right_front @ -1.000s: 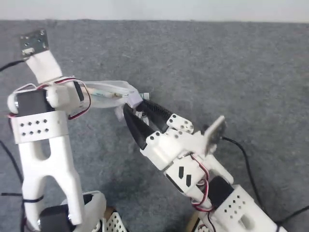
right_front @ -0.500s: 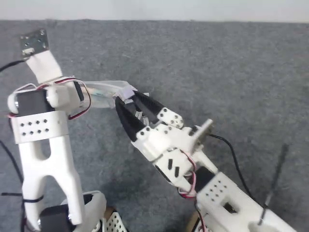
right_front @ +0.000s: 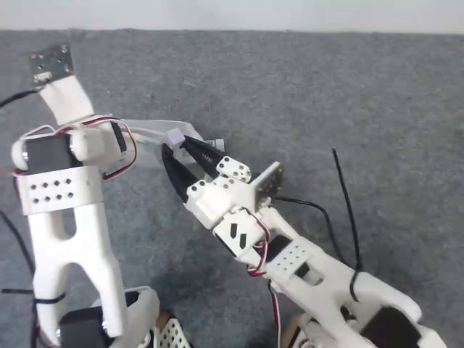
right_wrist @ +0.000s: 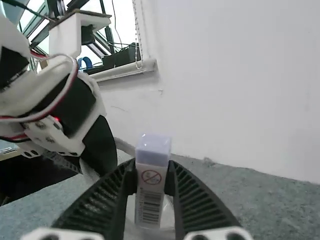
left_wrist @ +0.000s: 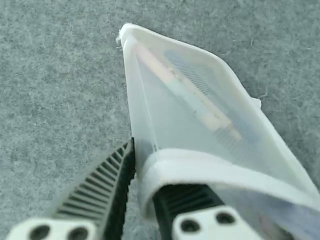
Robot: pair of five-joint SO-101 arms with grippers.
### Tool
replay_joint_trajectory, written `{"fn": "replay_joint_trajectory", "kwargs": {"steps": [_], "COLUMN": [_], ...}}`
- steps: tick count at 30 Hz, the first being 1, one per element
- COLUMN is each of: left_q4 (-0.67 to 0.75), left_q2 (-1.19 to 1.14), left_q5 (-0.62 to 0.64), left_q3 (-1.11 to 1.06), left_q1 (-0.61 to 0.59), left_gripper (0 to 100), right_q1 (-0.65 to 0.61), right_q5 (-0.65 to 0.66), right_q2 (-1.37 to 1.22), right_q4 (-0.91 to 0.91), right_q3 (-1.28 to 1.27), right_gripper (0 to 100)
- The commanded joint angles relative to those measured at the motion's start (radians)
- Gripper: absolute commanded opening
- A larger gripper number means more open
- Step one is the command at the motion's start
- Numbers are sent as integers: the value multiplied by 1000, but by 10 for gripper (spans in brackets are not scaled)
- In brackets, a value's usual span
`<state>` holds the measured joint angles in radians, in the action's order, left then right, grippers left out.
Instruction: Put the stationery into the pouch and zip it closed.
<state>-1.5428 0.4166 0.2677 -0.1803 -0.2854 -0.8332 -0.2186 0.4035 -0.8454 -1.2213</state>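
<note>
So, biggest thing first: the whole table is covered in a grey carpet-like mat (right_front: 348, 94), fuzzy and flecked, with a plain white wall (right_wrist: 240, 75) behind it and a window (right_wrist: 115, 25) with a blind off to one side of the room.

In the overhead shot, the left arm (right_front: 65, 210) is chunky white plastic with red and white wires and takes up the left side of the frame. The right arm (right_front: 304, 261) comes in from the lower right, also white, with black cables trailing.

The pouch (left_wrist: 200, 115) sits upper left of centre in the overhead shot, right next to the left arm's wrist. It's frosted, see-through plastic with a thick white rim, and you can make out a couple of long thin pencil-like things inside. The left gripper (left_wrist: 142, 172) has its ribbed black fingers pinched on the pouch's rim.

The right gripper (right_wrist: 150, 167) is clamped around a small rectangular stick (right_wrist: 150, 190), white with a lilac cap. It's got a barcode sticker and a little round crossed-out symbol. It sits right over the pouch; can't tell if they touch.
</note>
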Motion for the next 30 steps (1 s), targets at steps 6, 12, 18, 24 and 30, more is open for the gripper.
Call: {"fn": "replay_joint_trajectory", "kwargs": {"steps": [6, 12, 18, 24, 30], "left_q4": [3, 3, 28, 29, 28], "left_q2": [38, 38, 38, 38, 38], "left_q5": [-3, -5, -5, -5, -6], "left_q3": [41, 39, 15, 13, 13], "left_q1": [9, 8, 8, 8, 8], "left_gripper": [12, 12, 12, 12, 12], "right_q1": [-15, -74, -84, -84, -84], "right_q5": [81, 227, 259, 258, 258], "right_q2": [-93, -170, -182, -182, -179], "right_q4": [-77, -101, -94, -101, -102], "right_q3": [72, 72, 51, 40, 34], "right_gripper": [6, 7, 97, 106, 91]}}
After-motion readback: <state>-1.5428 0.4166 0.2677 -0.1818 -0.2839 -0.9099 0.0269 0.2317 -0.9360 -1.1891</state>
